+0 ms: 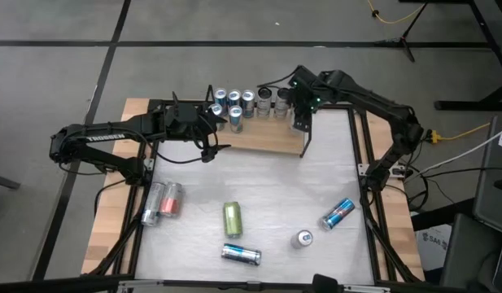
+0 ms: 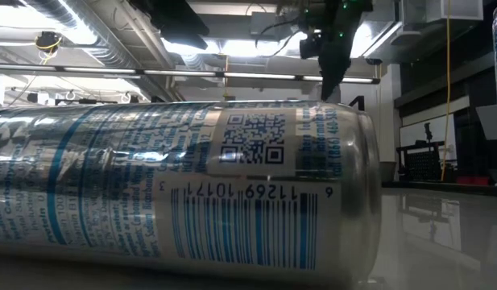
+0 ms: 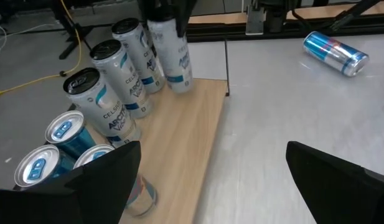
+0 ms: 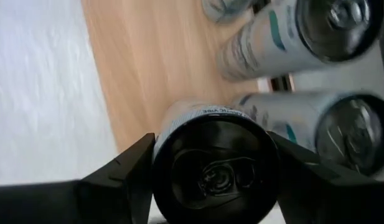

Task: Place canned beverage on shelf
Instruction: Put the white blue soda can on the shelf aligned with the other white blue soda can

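High view, shelf: you see the shelf [image 1: 263, 137] at upper centre of the frame, a pale wooden board with black wire ends.
High view, shelved cans: a row of upright cans [image 1: 242, 102] runs along its far edge, blue-topped ones at the left, darker ones toward the right.
High view, right gripper: your right gripper [image 1: 300, 108] sits over the shelf's right end, clamped on a can.
High view, left gripper: your left gripper [image 1: 211, 140] hangs at the shelf's left end with its fingers spread and nothing between them.
High view, loose cans: lower in the frame lie a red and silver pair [image 1: 163, 202] at left, a green can [image 1: 233, 218], a blue can lying flat [image 1: 241, 255] at bottom centre, an upright can [image 1: 303, 238] and a tilted blue one [image 1: 338, 213] at right.
Low view: a lying can [image 2: 184, 185] fills most of the frame; a dark arm [image 2: 333, 36] hangs at upper right.
Left wrist view: the left gripper's dark fingers [image 3: 332, 180] stand wide apart at the bottom, over the board's edge; white cans [image 3: 120, 74] line the upper left.
Right wrist view: the held can [image 4: 213, 163] sits gripped between the two fingers [image 4: 126, 177] at lower centre, above the board beside two silver cans [image 4: 304, 37].
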`<state>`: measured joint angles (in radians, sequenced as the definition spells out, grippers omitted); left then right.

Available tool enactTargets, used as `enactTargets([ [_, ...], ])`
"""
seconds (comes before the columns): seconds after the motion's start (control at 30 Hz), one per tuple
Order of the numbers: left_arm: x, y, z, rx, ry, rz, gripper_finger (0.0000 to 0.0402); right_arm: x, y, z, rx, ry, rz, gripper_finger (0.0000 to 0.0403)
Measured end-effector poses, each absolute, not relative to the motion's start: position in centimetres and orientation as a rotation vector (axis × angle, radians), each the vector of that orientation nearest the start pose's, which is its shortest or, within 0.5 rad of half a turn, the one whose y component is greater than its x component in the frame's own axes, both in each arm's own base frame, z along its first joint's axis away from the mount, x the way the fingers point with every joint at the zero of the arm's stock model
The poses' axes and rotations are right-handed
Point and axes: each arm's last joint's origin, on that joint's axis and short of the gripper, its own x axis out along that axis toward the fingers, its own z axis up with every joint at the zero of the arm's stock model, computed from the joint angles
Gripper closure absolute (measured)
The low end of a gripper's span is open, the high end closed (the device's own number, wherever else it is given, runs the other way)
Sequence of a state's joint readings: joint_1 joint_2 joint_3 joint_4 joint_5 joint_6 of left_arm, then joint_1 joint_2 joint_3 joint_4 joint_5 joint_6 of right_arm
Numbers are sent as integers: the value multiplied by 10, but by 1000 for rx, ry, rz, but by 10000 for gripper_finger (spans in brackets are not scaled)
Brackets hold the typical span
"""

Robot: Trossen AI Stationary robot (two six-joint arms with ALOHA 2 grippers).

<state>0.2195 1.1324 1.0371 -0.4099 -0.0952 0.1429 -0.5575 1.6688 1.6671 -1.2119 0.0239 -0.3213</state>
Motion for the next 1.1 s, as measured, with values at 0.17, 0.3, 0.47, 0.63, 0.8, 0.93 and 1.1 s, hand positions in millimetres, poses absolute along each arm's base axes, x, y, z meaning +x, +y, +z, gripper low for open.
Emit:
enactTargets([
  [0.17, 236, 55, 332, 107, 527, 272, 6, 276, -174, 320, 43, 1262, -305, 160],
  [0.3, 236, 55, 332, 107, 527, 272, 6, 277, -174, 316, 24, 1266, -299, 159],
  [0.47, 236, 55, 332, 107, 527, 272, 6, 274, -177, 314, 35, 1276, -306, 158],
  [0.63, 236, 56, 332, 106, 527, 272, 6, 274, -178, 314, 24, 1285, -323, 155],
  [0.8, 236, 56, 332, 106, 527, 272, 6, 274, -178, 313, 21, 1287, -326, 134],
  [0.93, 236, 56, 332, 107, 527, 272, 6, 274, -178, 313, 22, 1288, -326, 112],
  [1.1, 236, 56, 332, 107, 527, 272, 6, 274, -178, 313, 22, 1287, -327, 96],
])
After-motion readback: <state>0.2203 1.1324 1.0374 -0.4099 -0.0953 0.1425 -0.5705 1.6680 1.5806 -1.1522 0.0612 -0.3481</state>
